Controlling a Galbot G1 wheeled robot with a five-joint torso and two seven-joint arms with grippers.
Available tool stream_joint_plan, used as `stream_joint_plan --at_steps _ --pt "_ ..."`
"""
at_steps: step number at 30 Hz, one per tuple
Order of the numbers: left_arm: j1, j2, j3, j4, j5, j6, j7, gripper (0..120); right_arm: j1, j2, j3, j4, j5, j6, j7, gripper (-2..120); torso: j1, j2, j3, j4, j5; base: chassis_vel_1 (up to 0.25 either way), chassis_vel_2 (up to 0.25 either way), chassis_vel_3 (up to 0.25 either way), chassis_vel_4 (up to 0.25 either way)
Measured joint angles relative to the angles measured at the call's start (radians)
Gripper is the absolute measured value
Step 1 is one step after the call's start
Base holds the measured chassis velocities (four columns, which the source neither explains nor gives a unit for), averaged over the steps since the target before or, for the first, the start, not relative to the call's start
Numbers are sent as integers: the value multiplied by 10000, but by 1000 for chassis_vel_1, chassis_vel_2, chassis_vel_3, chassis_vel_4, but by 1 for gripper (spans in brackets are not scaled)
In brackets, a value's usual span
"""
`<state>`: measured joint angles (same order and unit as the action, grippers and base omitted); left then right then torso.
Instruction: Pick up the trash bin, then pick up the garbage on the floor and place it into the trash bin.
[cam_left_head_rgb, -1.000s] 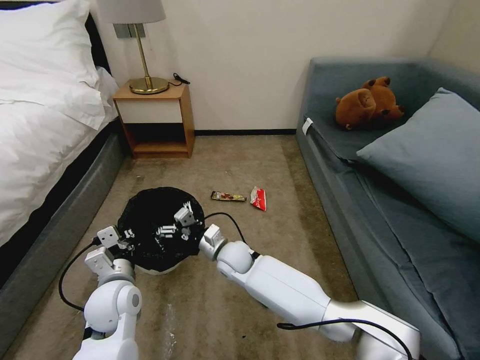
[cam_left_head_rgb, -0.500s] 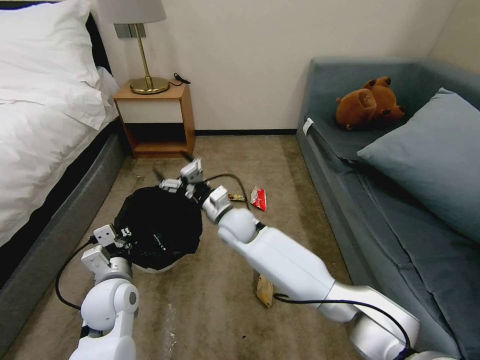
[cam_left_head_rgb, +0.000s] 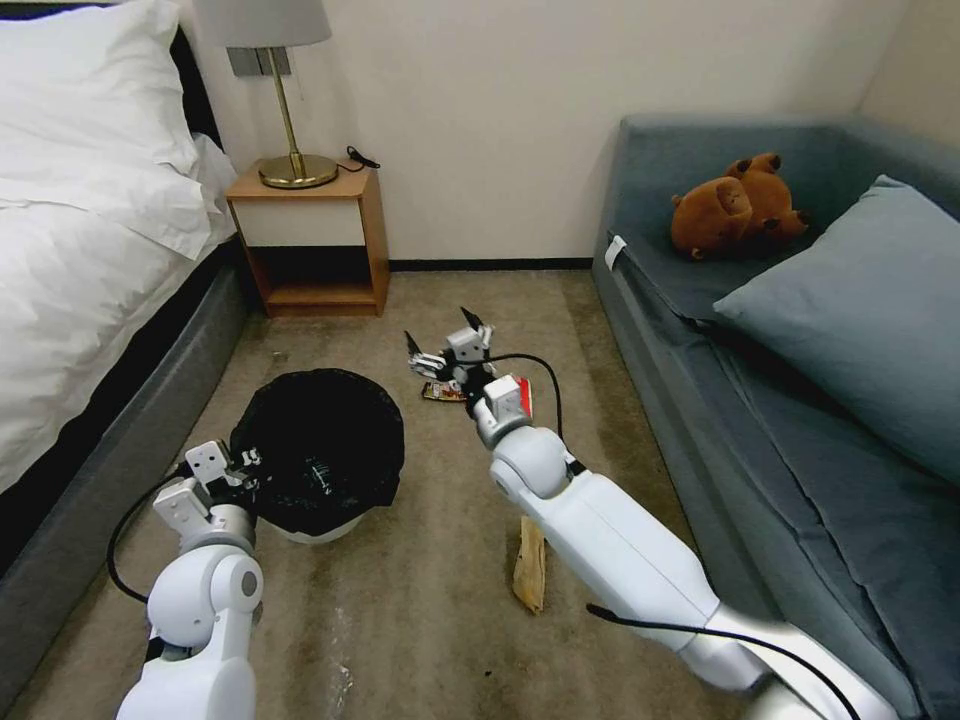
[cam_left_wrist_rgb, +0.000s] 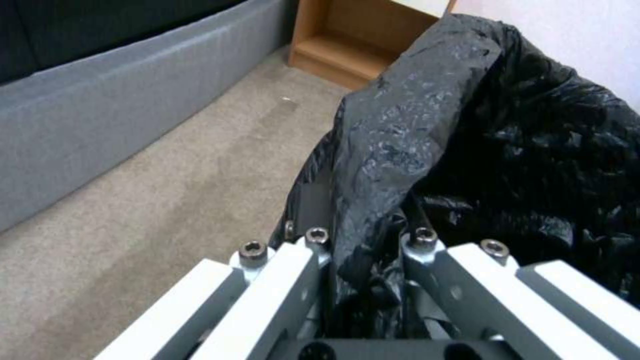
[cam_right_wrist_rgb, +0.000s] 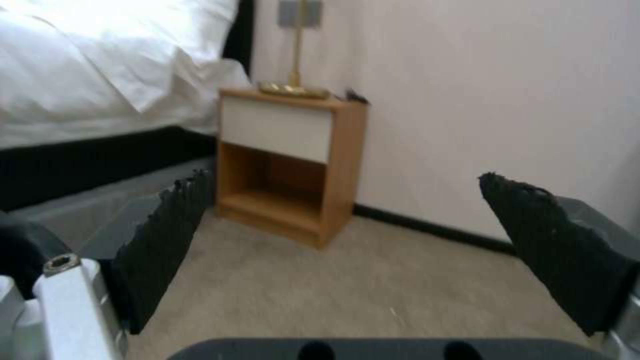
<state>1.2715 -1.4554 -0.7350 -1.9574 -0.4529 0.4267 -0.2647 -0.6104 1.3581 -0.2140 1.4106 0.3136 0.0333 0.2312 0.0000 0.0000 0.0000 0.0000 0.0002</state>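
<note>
The trash bin (cam_left_head_rgb: 318, 455), white with a crinkled black bag over its rim, stands on the carpet near the bed. My left gripper (cam_left_head_rgb: 248, 468) is shut on the bin's near rim; in the left wrist view the gripper (cam_left_wrist_rgb: 363, 250) pinches the black bag (cam_left_wrist_rgb: 520, 150). My right gripper (cam_left_head_rgb: 440, 332) hangs open and empty above a dark flat wrapper (cam_left_head_rgb: 435, 392), and its black pads (cam_right_wrist_rgb: 167, 240) stand wide apart. A red-and-white packet (cam_left_head_rgb: 524, 398) lies just right of that wrist, partly hidden. A tan paper wrapper (cam_left_head_rgb: 530, 565) lies on the carpet beside my right forearm.
A bed (cam_left_head_rgb: 90, 250) runs along the left, a grey sofa (cam_left_head_rgb: 800, 400) along the right. A wooden nightstand (cam_left_head_rgb: 310, 240) with a lamp stands against the far wall, also seen in the right wrist view as the nightstand (cam_right_wrist_rgb: 287, 150). Open carpet lies between them.
My right arm has swung from over the bin's mouth forward and a little to the right, ending above the wrappers. The tan wrapper has come into sight. The left gripper keeps its hold.
</note>
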Motion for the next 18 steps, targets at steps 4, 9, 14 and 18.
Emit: stream_joint_plan --at_steps 4,9,14,18 --pt "28 34 7 185 -44 -295 364 4 -742 23 685 -266 -252 -569 308 100 0 0 0 0 0 0 0 0 0" --pt "-164 65 44 496 -6 -529 542 4 -1450 267 1297 -526 -370 -1278 662 99 0 0 0 0 -1 0 0 0 0" --pt "-247 65 100 629 31 -611 620 4 -2017 497 1688 -590 -507 -1830 760 99 0 0 0 0 -2 0 0 0 0" --pt "-324 -1 106 632 71 -621 637 4 -2384 628 2008 -620 -574 -2263 797 100 0 0 0 0 -1 0 0 0 0"
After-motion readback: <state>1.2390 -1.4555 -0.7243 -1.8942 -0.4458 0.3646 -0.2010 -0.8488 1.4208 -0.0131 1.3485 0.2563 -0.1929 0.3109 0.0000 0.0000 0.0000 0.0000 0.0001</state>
